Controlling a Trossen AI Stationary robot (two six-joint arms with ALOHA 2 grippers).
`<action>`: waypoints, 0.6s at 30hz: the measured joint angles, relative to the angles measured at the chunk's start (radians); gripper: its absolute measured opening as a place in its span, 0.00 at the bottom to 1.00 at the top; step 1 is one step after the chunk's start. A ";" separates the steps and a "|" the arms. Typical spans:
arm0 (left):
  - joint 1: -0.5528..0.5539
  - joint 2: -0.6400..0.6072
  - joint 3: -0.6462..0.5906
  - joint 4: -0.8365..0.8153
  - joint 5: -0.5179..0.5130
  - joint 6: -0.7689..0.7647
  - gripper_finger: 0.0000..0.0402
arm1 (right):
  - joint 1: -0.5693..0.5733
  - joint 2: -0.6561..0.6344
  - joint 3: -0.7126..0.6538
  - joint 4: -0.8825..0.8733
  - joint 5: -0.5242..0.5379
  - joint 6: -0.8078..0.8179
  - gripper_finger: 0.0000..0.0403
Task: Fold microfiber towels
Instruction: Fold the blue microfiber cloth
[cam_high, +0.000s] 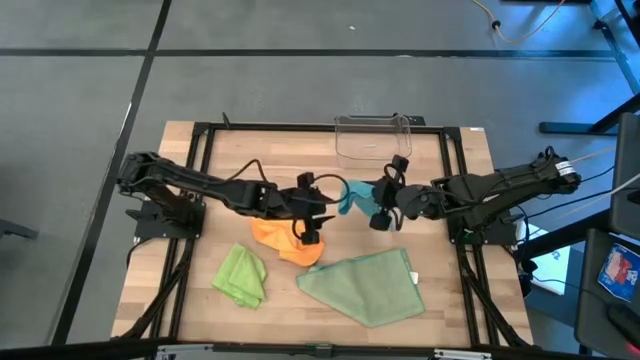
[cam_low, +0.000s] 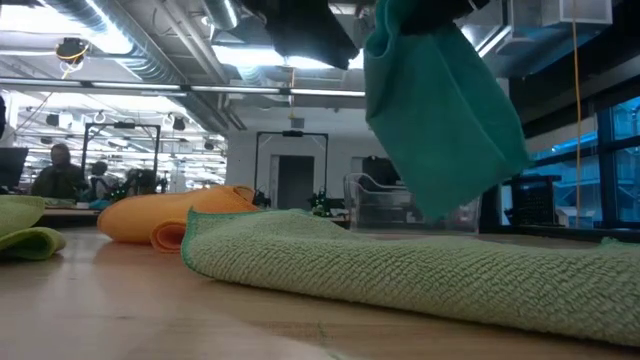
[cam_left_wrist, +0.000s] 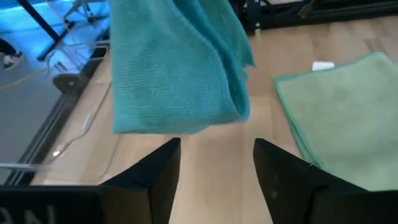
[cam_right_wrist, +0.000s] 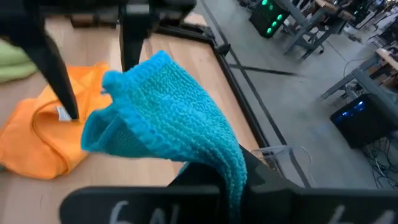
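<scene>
A: Which step is this?

B: Looks like the teal towel is still to be spread out. It hangs in the air just in front of the clear bin, pinched in the right gripper, whose fingers are clamped together on its upper edge. The left gripper faces it with fingers spread apart and nothing between them

A: And the others?

B: Orange towel lies crumpled on the table, in front of the bin and to its left. The lime towel is farther left; the sage towel lies flat, nearest the front edge

A: Next move?

B: Probably the left gripper must catch a free hanging corner, so both can spread it flat
</scene>
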 joint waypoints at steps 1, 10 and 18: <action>-0.001 0.009 0.000 0.010 -0.007 0.002 0.49 | 0.000 0.000 0.000 0.014 0.003 -0.006 0.00; -0.001 0.027 0.000 0.074 -0.083 0.023 0.49 | 0.000 0.000 0.000 0.048 0.004 -0.015 0.00; -0.021 0.045 0.001 0.132 -0.157 0.130 0.49 | 0.000 0.000 0.000 0.066 0.003 -0.020 0.00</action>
